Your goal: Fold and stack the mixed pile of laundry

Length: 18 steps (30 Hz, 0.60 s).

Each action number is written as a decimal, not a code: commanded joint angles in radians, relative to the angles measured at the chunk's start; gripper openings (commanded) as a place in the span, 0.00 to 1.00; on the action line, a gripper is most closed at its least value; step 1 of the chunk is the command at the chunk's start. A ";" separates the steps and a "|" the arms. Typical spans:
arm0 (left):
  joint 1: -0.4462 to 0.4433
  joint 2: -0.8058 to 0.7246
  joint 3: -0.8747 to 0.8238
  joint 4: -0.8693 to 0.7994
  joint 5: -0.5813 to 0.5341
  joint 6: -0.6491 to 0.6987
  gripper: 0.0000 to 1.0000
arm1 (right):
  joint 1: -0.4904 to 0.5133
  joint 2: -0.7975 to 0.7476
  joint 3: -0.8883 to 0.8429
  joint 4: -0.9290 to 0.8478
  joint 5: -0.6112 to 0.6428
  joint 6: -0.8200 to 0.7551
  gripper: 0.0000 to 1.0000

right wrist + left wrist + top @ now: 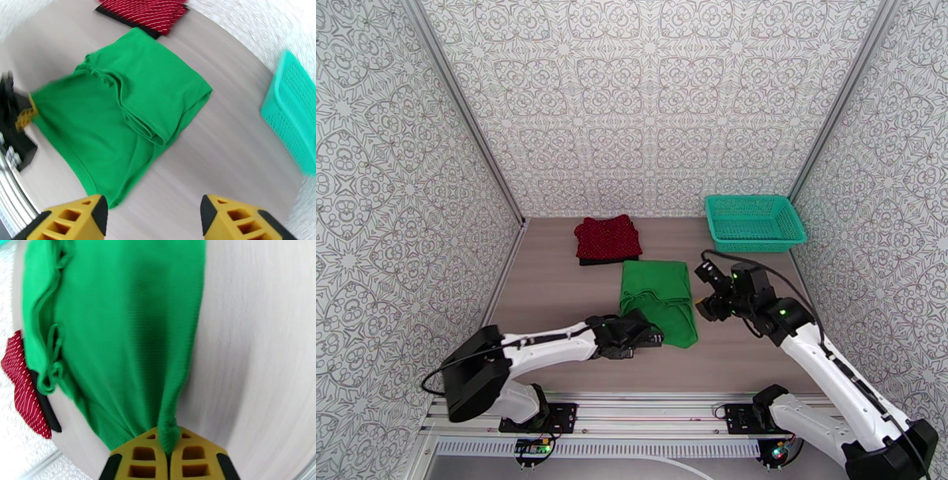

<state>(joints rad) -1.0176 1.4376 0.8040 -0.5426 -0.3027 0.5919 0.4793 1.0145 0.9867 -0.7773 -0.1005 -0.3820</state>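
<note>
My left arm (545, 346) is stretched low along the near edge of the table (553, 292), with the left gripper (170, 453) pinched tight on a fold of the green garment (130, 338). My right arm (821, 363) angles in from the near right corner. The right gripper (154, 213) hangs above the surface, jaws spread wide, holding nothing.

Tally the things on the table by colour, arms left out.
Green garment: 1
Red garment: 1
Black garment, lying under the red one: 1
Teal basket: 1
Total: 4
</note>
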 commanded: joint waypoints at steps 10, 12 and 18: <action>-0.085 -0.023 -0.026 -0.064 0.004 -0.079 0.00 | 0.384 0.133 -0.107 -0.221 0.203 -0.620 0.70; -0.085 -0.020 -0.025 -0.061 0.007 -0.080 0.00 | 0.401 0.164 -0.132 -0.200 0.212 -0.640 0.70; -0.086 -0.034 -0.029 -0.054 -0.001 -0.080 0.00 | 0.415 0.296 -0.170 -0.065 0.221 -0.660 0.70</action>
<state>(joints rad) -1.0962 1.4120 0.7830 -0.5961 -0.3096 0.5251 0.8848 1.2667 0.8295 -0.9260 0.0990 -1.0027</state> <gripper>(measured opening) 0.062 0.705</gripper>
